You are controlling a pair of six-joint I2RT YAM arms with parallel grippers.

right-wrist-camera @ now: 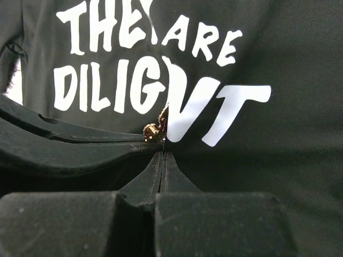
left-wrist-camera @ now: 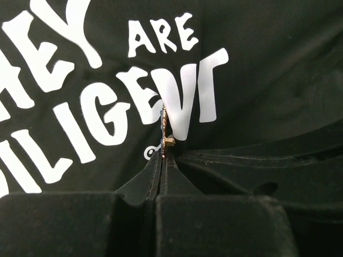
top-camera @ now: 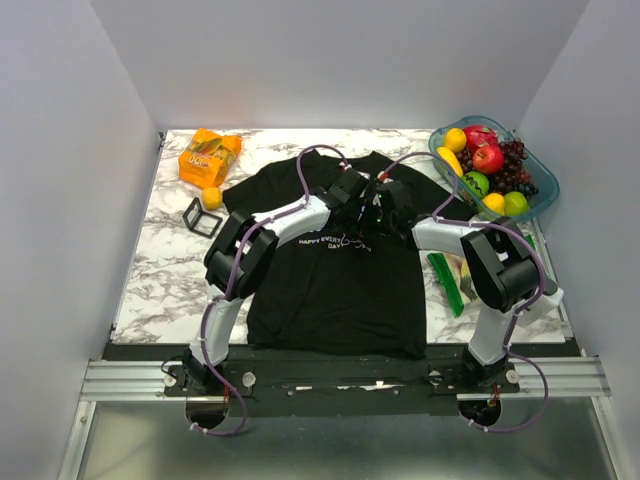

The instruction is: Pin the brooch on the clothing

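Brooch: on the shirt print, by the letters "NT", standing on edge.
Left gripper: clenched, seems to pinch the brooch's lower end.
Right gripper: clenched, its tip at the brooch too.
Direction: the brooch lies straight ahead of both tips, equally near.
Surface: soft cloth, raised in a fold at the brooch.
Room: tight, the tips almost meet.

brooch: edge-on, shape unclear; unseen in top view | T-shirt lettering: cut off by frame edge
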